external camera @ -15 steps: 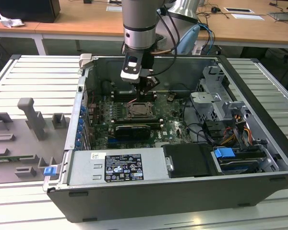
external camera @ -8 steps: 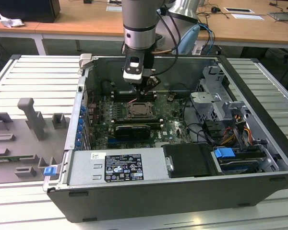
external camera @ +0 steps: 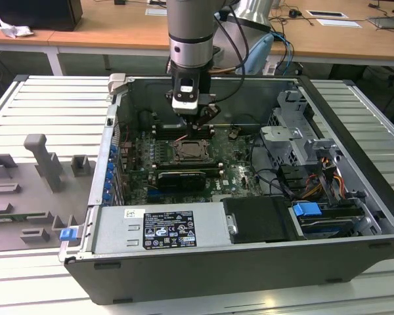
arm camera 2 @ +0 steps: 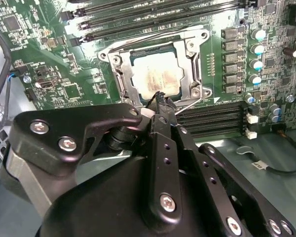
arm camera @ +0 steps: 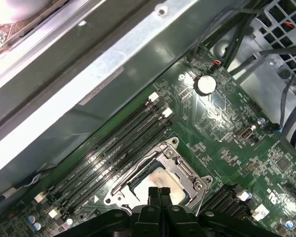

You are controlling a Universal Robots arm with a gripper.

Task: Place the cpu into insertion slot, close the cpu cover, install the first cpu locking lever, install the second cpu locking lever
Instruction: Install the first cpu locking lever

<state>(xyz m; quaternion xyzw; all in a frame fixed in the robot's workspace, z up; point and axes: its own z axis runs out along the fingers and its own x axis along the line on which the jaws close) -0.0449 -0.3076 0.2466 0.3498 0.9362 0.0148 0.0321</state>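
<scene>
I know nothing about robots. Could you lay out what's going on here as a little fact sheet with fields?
Place: inside an open computer case
Board: green motherboard
cpu: lying flat in the insertion slot
cpu cover: down, framing the chip
gripper: shut, tips at the socket's edge
memory slots: long, black, running beside the socket

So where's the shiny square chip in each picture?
Exterior view: chip on the green board, by the tool.
Second wrist view: chip inside the metal frame, just past the tool.
First wrist view: chip inside that frame, past the tool.
Shared landmark: long black slots beside the frame.
</scene>
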